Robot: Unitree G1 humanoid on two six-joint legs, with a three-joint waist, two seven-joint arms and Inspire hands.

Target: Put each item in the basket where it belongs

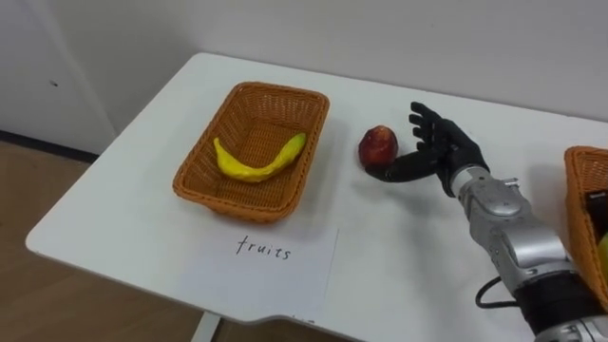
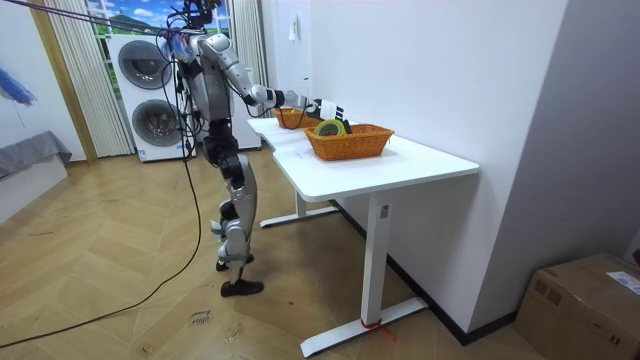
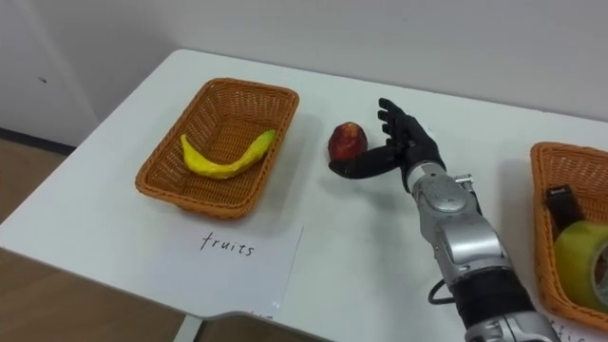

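light: bright, even | shadows: soft, faint — under fruit basket [image 1: 249, 211] on white table [image 1: 399, 247]

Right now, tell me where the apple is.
In the eye views the apple sits on the white table, between the fruit basket at its left and the right hand.

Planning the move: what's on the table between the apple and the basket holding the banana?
Nothing: only bare table separates the apple from the basket, as both eye views show.

The right robot hand [image 1: 441, 146] is stretched forward, fingers straight and spread.
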